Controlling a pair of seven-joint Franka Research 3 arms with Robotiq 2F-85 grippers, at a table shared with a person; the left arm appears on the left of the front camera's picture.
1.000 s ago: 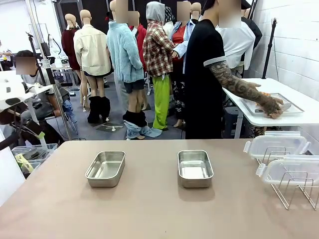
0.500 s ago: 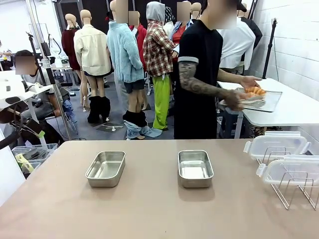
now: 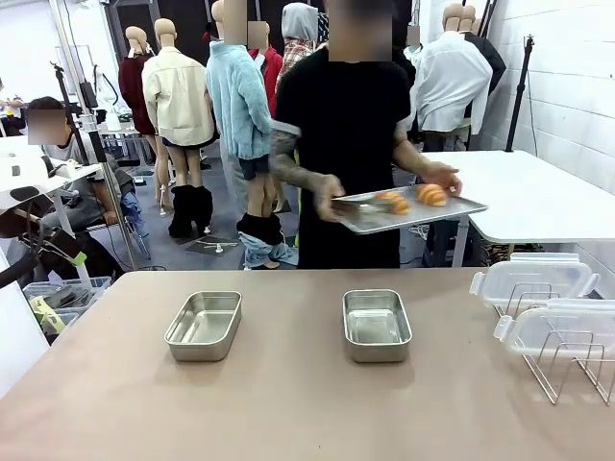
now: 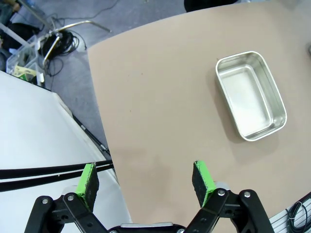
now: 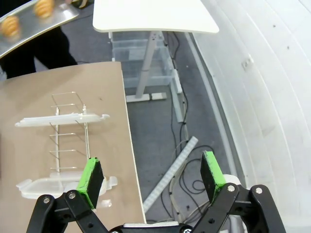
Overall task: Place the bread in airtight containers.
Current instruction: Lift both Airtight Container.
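Both of my end effectors are spread wide with nothing between the green pads. My left end effector [image 4: 145,171] hangs over the bare counter [image 4: 160,97] near its edge, and the left pan [image 4: 251,95] lies well apart from it at about 2 o'clock in the left wrist view. My right end effector [image 5: 150,165] hangs past the counter's other edge, over the floor, with the wire rack [image 5: 68,131] at about 10 o'clock in the right wrist view.

From the front, the left pan [image 3: 204,326] and the right pan [image 3: 377,325] sit side by side on the counter, well apart, both open and with nothing in them. At 3 o'clock from the right pan, near the counter's edge, two clear lids [image 3: 533,280] rest on the wire rack.

Neither croissant is in a pan. The two croissants [image 3: 431,194] lie near each other on a flat steel tray [image 3: 452,209] that a person [image 3: 341,144] holds in the air beyond the counter's far side, at about 12 o'clock from the right pan. One hand [image 3: 327,195] grips the tray's 9 o'clock end. The other hand [image 3: 442,178] is at its far edge, just beside a croissant. A white table [image 3: 538,192] stands behind the person at 3 o'clock.
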